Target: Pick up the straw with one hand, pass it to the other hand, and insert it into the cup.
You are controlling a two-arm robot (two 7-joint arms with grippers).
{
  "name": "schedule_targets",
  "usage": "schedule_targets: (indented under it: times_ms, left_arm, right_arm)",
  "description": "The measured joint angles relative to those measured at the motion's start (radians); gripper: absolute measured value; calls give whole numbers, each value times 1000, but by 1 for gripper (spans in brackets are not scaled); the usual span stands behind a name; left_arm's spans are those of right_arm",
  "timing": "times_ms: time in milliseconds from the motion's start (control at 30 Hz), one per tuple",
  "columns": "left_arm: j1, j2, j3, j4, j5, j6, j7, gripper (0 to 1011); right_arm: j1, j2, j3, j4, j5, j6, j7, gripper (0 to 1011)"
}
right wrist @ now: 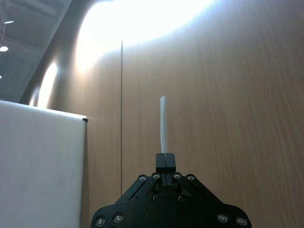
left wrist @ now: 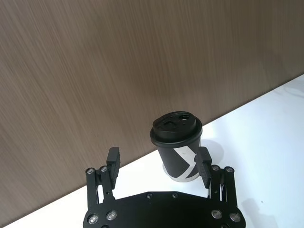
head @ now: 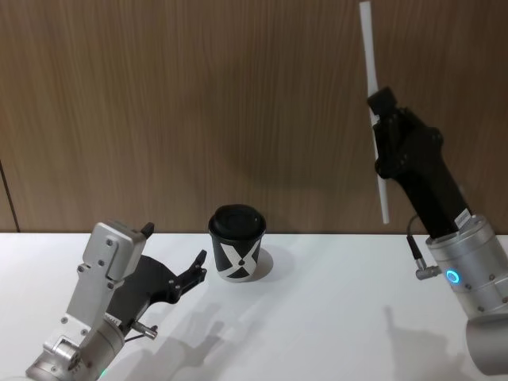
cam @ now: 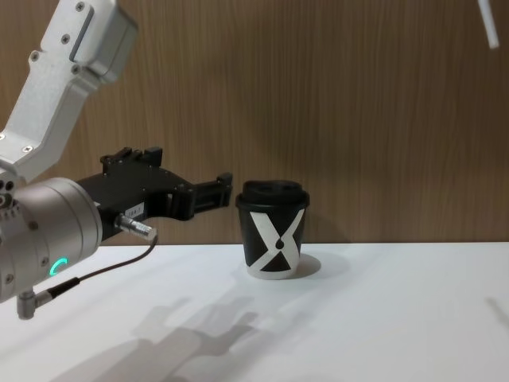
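Observation:
The black cup [head: 236, 244] with a white X and a black lid stands upright on the white table, near the wooden wall. My left gripper [head: 198, 267] hovers open just left of it, fingertips pointing at the cup but apart from it. In the left wrist view the cup [left wrist: 178, 147] sits just beyond the open left gripper [left wrist: 159, 160]. My right gripper [head: 379, 109] is raised high at the right, shut on the white straw [head: 370, 48], which stands nearly upright with its lower end hanging well above the table. The right wrist view shows the straw [right wrist: 164, 123] rising from the shut right gripper [right wrist: 165, 159].
The white table [head: 333, 317] spreads bare in front of and to the right of the cup. A brown wood-panel wall [head: 198, 103] stands right behind it. In the chest view, the cup [cam: 273, 235] has the left gripper [cam: 216, 189] at lid height beside it, and the straw's lower end [cam: 487, 20] shows top right.

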Motion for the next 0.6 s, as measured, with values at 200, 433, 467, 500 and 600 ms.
schedule_targets:
  times_ms: [200,433,467,500,600]
  left_arm:
    - [0,0,0,0,0,0,0,1002]
    - [0,0,0,0,0,0,0,1002]
    - [0,0,0,0,0,0,0,1002]
    - [0,0,0,0,0,0,0,1002]
    - [0,0,0,0,0,0,0,1001]
  right_arm:
    - [2,19,-14,2,24,15,34,2]
    - [5,32,-25,11,41,22,58,2]
    - [6,32,-26,11,42,22,60,2]
    - [7,34,-28,13,45,23,63,2]
    - [7,37,-31,15,50,23,69,2]
